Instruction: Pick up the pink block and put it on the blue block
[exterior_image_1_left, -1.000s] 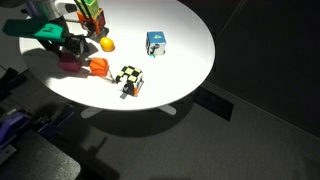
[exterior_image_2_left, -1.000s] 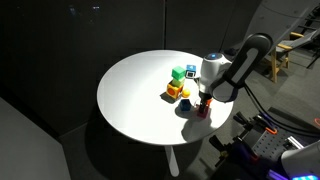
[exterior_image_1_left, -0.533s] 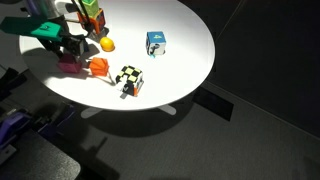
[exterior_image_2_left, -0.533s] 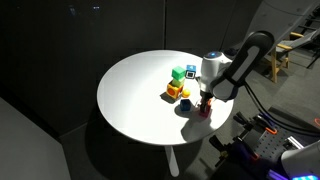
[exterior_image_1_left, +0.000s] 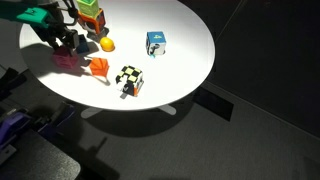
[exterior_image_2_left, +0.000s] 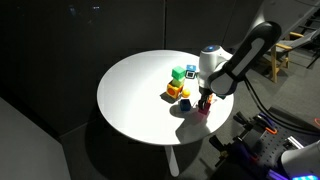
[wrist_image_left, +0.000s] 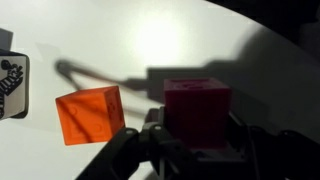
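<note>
The pink block (wrist_image_left: 197, 105) sits between my gripper's (wrist_image_left: 197, 128) two fingers in the wrist view, and the fingers are closed on its sides. In both exterior views the gripper (exterior_image_1_left: 66, 46) (exterior_image_2_left: 204, 99) holds the pink block (exterior_image_1_left: 68, 61) (exterior_image_2_left: 203, 111) at or just above the white round table (exterior_image_1_left: 180, 30) (exterior_image_2_left: 130, 90), near its edge. An orange cube (exterior_image_1_left: 99, 67) (wrist_image_left: 90, 114) (exterior_image_2_left: 174, 88) lies close beside the pink block. I can make out a dark blue block in both exterior views.
A black, white and yellow checkered cube (exterior_image_1_left: 130, 79) (wrist_image_left: 10, 84) lies near the orange cube. A light blue and white patterned cube (exterior_image_1_left: 156, 43), a yellow piece (exterior_image_1_left: 107, 44) and a green and red stack (exterior_image_1_left: 92, 13) stand farther in.
The arm has risen a little, and the pink block has come up slightly with the gripper. The other cubes have not moved.
</note>
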